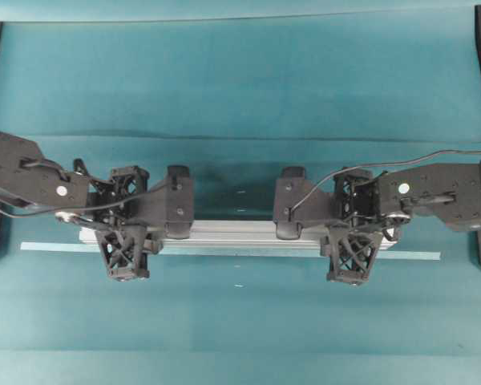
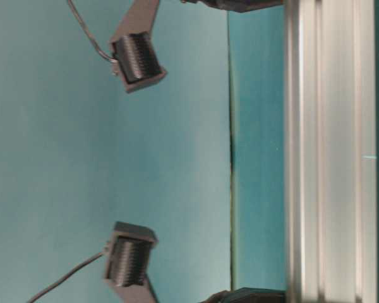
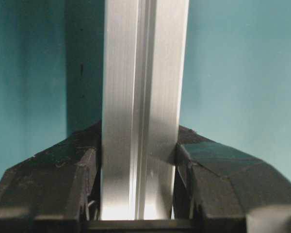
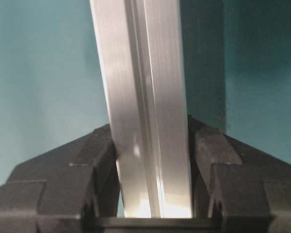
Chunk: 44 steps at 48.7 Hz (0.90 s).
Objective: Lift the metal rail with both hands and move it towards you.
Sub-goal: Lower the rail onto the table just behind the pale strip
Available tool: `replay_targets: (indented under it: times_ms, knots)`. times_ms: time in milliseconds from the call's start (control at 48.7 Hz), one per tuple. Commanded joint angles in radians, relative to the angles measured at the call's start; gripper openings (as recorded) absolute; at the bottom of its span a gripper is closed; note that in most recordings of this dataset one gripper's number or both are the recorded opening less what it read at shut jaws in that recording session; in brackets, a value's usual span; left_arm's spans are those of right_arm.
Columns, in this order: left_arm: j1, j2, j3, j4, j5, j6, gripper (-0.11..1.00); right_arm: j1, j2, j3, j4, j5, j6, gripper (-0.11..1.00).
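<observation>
Grooved aluminium metal rail (image 1: 240,234) clamped, seemingly firmly, between both truss-patterned end effectors.

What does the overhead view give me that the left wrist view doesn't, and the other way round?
Only the overhead shows both grippers at once, the left gripper and the right gripper, each near one end of the metal rail, plus the thin pale tape strip lying along the teal table. Only the left wrist view shows the contact up close: the left gripper's fingers pressed against both sides of the rail, with no visible gap. Both show the rail clamped by the left gripper over the teal surface.
</observation>
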Motion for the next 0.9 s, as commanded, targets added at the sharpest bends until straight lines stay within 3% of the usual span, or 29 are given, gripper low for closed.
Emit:
replay_targets:
  times_ms: [0,883]
  knots:
    - [0.006,0.002,-0.008,-0.003,-0.014,-0.011,0.30,0.005,0.011,-0.006,0.006,-0.017,0.008,0.39]
    - [0.028,0.023,-0.006,-0.003,-0.061,-0.014,0.30,-0.026,0.026,0.020,0.006,-0.043,0.005,0.39]
